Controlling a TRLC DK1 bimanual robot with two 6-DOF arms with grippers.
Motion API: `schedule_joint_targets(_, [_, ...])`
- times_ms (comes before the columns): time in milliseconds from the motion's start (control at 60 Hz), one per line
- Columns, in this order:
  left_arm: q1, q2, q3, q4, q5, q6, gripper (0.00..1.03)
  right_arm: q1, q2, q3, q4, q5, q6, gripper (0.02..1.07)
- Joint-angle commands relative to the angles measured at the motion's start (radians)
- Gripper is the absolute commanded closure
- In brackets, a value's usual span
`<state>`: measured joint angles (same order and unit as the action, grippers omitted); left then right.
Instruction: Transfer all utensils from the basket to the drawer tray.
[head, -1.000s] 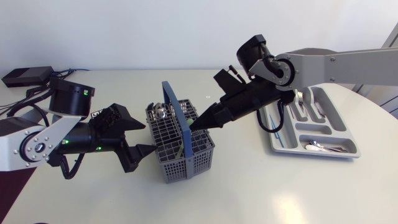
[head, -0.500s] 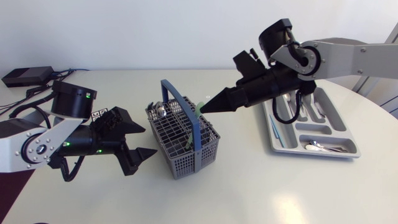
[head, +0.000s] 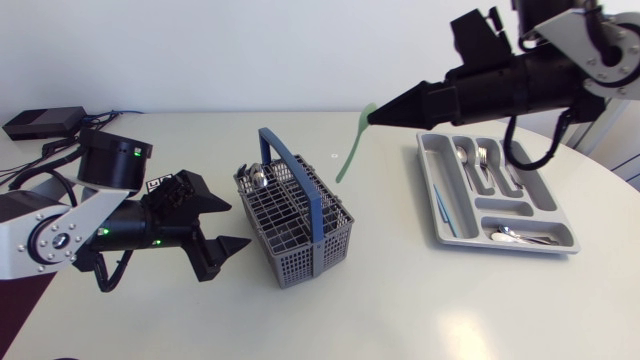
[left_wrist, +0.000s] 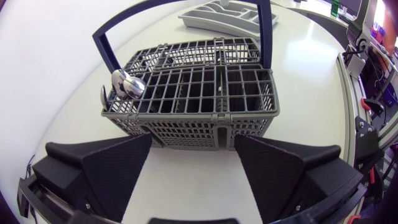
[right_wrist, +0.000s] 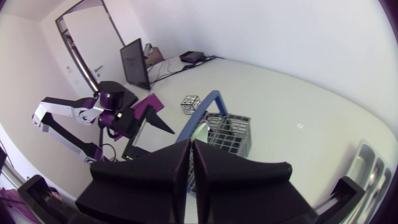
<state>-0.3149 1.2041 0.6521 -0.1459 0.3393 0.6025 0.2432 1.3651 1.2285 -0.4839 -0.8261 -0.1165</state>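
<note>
Right end effector (head: 370, 117) is clamped on a green utensil (head: 351, 152) hanging below its tip, between basket (head: 312, 256) and tray (head: 441, 231). Left end effector (head: 240, 223) stands apart beside the basket.

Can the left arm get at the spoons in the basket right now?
Probably yes. The left gripper is open right beside the basket, the spoons stick up at its near corner, and nothing lies between; the blue handle rises close by and may crowd it.
</note>
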Motion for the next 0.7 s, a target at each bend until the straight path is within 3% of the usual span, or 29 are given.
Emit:
schedule_joint_targets(0, [0.011, -0.026, -0.006, -0.017, -0.003, -0.018, 0.10, -0.024, -0.046, -0.009, -0.064, 0.079, -0.043, 0.98])
schedule_joint_targets(267, [0.014, -0.035, 0.024, -0.041, -0.011, -0.044, 0.10, -0.120, -0.143, -0.103, -0.186, 0.459, -0.229, 0.98])
schedule_joint_targets(383, [0.011, -0.037, 0.027, -0.043, -0.016, -0.052, 0.10, -0.200, -0.166, -0.159, -0.211, 0.571, -0.308, 0.98])
schedule_joint_targets(517, [0.008, -0.037, 0.029, -0.043, -0.025, -0.053, 0.10, -0.278, -0.184, -0.238, -0.194, 0.716, -0.399, 0.98])
schedule_joint_targets(683, [0.014, -0.037, 0.038, -0.047, -0.028, -0.053, 0.10, -0.369, -0.152, -0.333, -0.073, 0.825, -0.459, 0.98])
